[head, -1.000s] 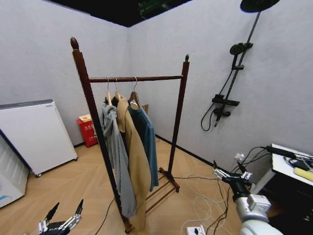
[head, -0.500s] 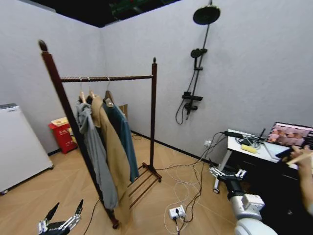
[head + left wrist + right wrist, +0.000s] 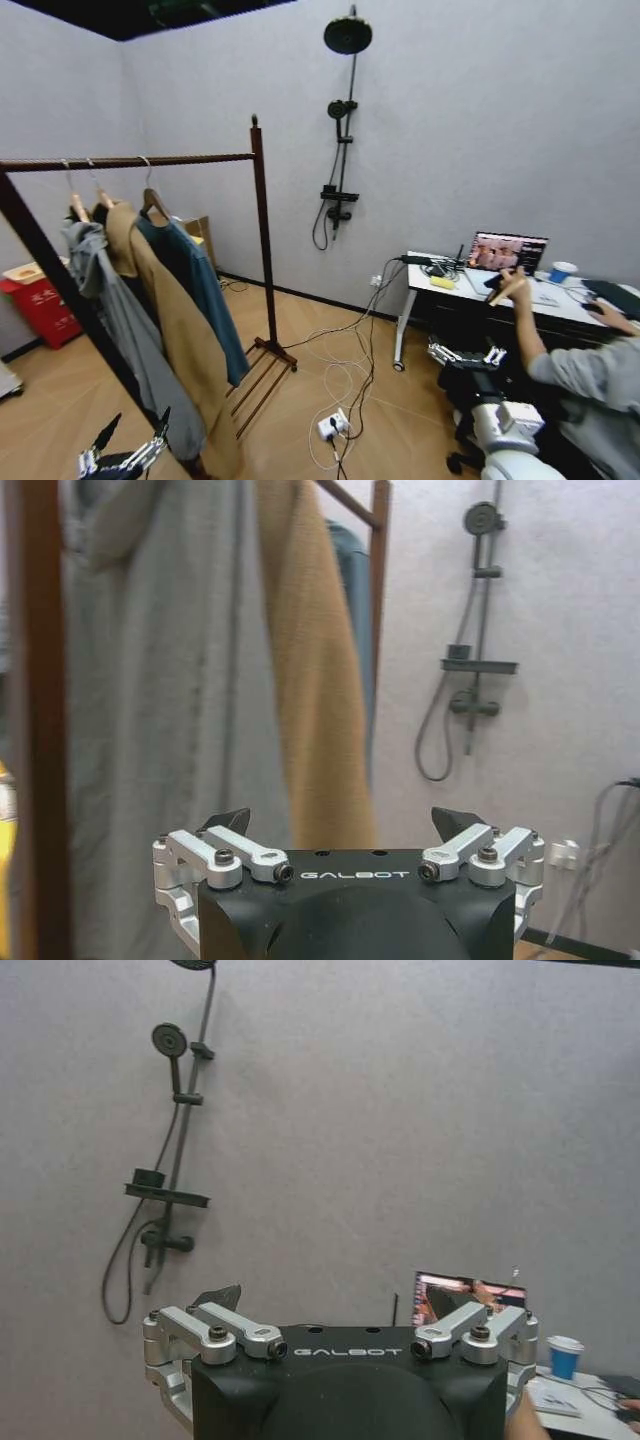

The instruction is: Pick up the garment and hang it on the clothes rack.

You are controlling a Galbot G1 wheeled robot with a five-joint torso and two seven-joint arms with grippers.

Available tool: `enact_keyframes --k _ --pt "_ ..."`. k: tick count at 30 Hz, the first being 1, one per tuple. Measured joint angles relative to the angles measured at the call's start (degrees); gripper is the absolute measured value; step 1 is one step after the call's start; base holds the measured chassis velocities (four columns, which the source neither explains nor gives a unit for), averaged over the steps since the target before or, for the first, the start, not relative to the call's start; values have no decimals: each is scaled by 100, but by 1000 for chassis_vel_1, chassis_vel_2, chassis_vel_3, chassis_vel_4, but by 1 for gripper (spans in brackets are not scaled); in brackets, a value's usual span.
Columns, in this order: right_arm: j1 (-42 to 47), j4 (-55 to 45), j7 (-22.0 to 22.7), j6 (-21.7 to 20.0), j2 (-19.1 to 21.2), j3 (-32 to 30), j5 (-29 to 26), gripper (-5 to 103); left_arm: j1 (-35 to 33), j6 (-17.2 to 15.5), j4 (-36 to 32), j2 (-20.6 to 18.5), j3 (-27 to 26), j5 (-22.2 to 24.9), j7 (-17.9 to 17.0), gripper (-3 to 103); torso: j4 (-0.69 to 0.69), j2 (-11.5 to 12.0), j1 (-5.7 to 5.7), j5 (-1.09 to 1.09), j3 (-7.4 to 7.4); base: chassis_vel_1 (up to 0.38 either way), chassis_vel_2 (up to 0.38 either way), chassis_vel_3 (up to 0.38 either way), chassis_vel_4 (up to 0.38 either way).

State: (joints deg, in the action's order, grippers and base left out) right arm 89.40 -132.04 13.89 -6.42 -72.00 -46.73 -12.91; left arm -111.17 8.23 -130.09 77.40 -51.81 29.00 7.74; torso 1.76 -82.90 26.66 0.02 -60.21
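The garment (image 3: 205, 290), dark teal-blue on a wooden hanger, hangs near the middle of the clothes rack's top bar (image 3: 150, 160); the rack's far post (image 3: 262, 230) stands well beyond it. My left gripper (image 3: 130, 445) is low at the bottom left, open and empty, beside the hanging clothes. In the left wrist view this left gripper (image 3: 342, 820) faces the coats, with a strip of the garment (image 3: 350, 590) behind them. My right gripper (image 3: 467, 353) is held low on the right, open and empty. The right wrist view has the right gripper (image 3: 335, 1295) pointing at the wall.
A grey hooded jacket (image 3: 120, 330) and a long tan coat (image 3: 180, 340) hang beside the garment. A shower fixture (image 3: 340, 130) is on the back wall. Cables and a power strip (image 3: 333, 425) lie on the floor. A person sits at a desk (image 3: 470, 290) on the right.
The whole head picture has slid left: the camera has turned right, bringing the desk and the seated person into view. Both grippers hold the same places, open.
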Motion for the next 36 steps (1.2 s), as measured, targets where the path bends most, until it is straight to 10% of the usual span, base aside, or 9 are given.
enact_keyframes --k 36 --pt "130 -78 12 226 134 -242 -247 100 0 0 0 0 0 0 -1 100 0 0 0 -3 0 -7 -244 -234 -11"
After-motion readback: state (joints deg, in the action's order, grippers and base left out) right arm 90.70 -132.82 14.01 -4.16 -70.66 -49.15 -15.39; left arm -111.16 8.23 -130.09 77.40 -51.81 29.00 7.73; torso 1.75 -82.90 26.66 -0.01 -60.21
